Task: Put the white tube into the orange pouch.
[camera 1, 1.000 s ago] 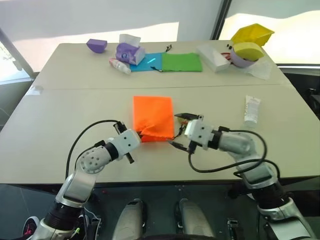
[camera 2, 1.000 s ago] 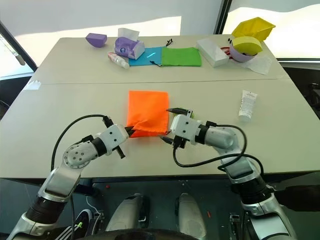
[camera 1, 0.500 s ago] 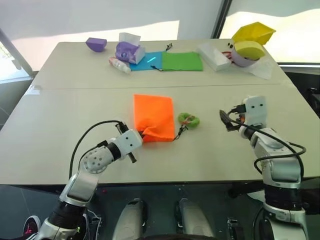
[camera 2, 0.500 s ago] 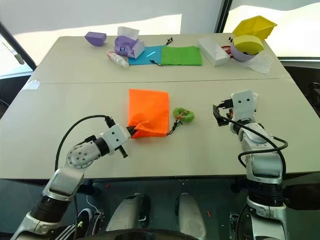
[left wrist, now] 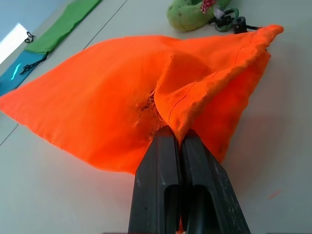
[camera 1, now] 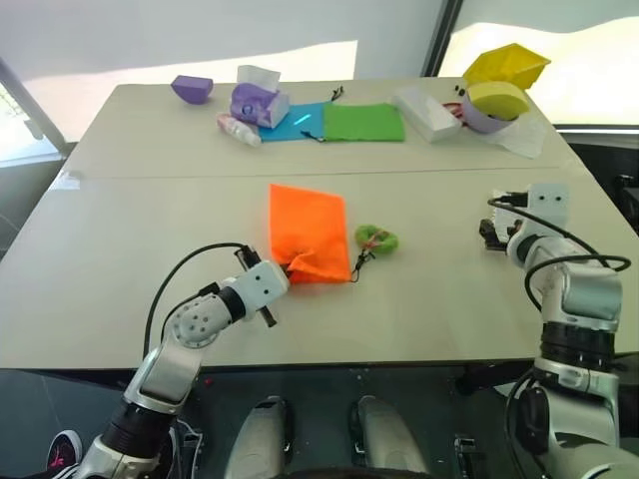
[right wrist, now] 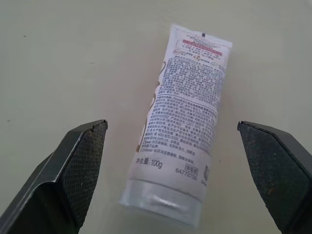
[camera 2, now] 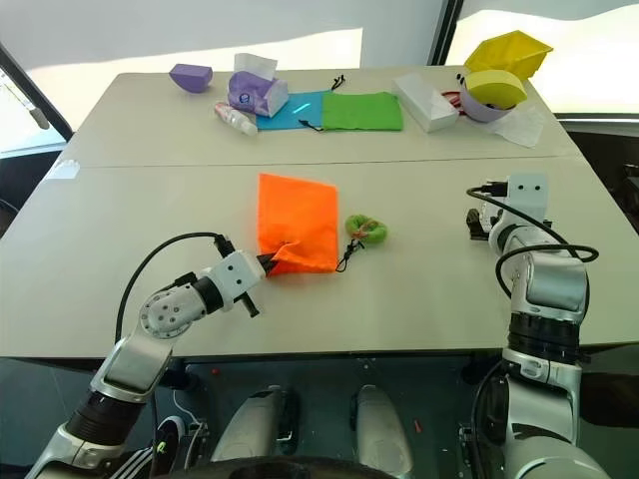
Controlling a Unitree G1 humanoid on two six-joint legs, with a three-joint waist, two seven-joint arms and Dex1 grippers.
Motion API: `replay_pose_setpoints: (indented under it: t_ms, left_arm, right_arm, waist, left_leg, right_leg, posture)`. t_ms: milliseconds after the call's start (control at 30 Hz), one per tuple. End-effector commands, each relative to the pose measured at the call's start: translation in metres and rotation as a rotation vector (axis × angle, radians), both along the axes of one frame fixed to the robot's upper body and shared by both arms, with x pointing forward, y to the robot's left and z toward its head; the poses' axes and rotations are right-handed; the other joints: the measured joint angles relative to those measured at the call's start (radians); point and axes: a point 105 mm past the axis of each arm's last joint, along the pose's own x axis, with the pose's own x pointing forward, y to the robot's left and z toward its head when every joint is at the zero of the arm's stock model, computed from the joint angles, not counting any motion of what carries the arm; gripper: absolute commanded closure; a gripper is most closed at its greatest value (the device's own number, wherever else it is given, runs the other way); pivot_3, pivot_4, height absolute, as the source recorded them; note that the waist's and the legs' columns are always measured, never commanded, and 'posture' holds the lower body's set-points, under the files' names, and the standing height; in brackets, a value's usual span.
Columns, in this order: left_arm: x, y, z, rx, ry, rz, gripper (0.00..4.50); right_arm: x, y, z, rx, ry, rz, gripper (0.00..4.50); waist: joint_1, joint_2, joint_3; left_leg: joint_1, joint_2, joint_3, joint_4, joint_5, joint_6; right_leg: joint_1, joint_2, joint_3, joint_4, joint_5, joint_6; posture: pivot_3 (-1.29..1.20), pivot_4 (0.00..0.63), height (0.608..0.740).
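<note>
- The left pincer was clenched on the near edge of the orange pouch, pinching a fold of fabric at its mouth; this looked meant to keep the opening lifted and steady for loading.
- The pouch lay flat at the centre of the tabletop, its green fuzzy loop resting just beside it at three o'clock.
- The white tube lay flat on the tabletop, well apart from the pouch at about three o'clock, cap end nearest the right wrist camera.
- The right pincer hung over the tube, released, its jaws spread wide to either side and touching nothing, apparently lined up for a grasp.
- The left forearm reached low towards one to two o'clock; the right wrist tipped downward.
</note>
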Motion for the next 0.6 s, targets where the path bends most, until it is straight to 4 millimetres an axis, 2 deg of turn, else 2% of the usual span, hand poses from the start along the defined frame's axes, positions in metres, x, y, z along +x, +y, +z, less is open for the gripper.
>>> replay_pose_setpoints:
  t_ms: [33,100,267,367,467,500,600]
  left_arm:
    - [-0.002,0.001,0.011,-0.007,-0.049,0.000,4.50]
    - [-0.002,0.001,0.011,-0.008,-0.050,0.002,4.50]
    - [-0.002,0.000,0.011,-0.011,-0.052,0.001,4.50]
    - [-0.002,0.000,0.012,-0.010,-0.053,-0.001,4.50]
    - [-0.001,0.000,0.012,-0.010,-0.053,-0.002,4.50]
    - [-0.001,-0.001,0.012,-0.010,-0.053,-0.002,4.50]
    - [0.000,-0.002,0.013,-0.011,-0.054,-0.005,4.50]
  right_arm:
    - [-0.003,-0.006,0.005,0.058,0.005,-0.042,0.04]
    - [-0.003,-0.002,0.003,0.107,0.012,-0.032,0.04]
    - [-0.009,0.001,0.000,0.087,0.040,-0.025,0.04]
    - [-0.010,-0.002,-0.004,0.087,0.049,-0.044,0.83]
    - [-0.011,-0.003,-0.005,0.091,0.050,-0.050,2.41]
    - [-0.011,-0.003,-0.005,0.088,0.050,-0.052,2.72]
    - [-0.007,0.005,-0.002,0.112,0.036,-0.013,2.74]
  waist:
    - [0.000,0.000,0.000]
    - [0.001,0.000,0.000]
    - [0.000,0.000,0.000]
    - [0.000,0.000,0.000]
    - [0.000,0.000,0.000]
    - [0.000,0.000,0.000]
    - [0.000,0.000,0.000]
  left_leg:
    - [0.000,0.000,0.000,0.000,0.000,0.000]
    - [0.000,0.000,0.000,0.000,0.000,0.000]
    - [0.000,0.000,0.000,0.000,0.000,0.000]
    - [0.000,0.000,0.000,0.000,0.000,0.000]
    - [0.000,0.000,0.000,0.000,0.000,0.000]
    - [0.000,0.000,0.000,0.000,0.000,0.000]
    - [0.000,0.000,0.000,0.000,0.000,0.000]
  right_leg:
    - [0.000,0.000,0.000,0.000,0.000,0.000]
    - [0.000,0.000,0.000,0.000,0.000,0.000]
    - [0.000,0.000,0.000,0.000,0.000,0.000]
    - [0.000,0.000,0.000,0.000,0.000,0.000]
    - [0.000,0.000,0.000,0.000,0.000,0.000]
    - [0.000,0.000,0.000,0.000,0.000,0.000]
    - [0.000,0.001,0.000,0.000,0.000,0.000]
  posture:
    - [0.00,0.150,0.740]
    - [0.00,0.150,0.740]
    - [0.00,0.150,0.740]
    - [0.00,0.150,0.740]
    - [0.00,0.150,0.740]
    - [0.00,0.150,0.740]
    - [0.00,0.150,0.740]
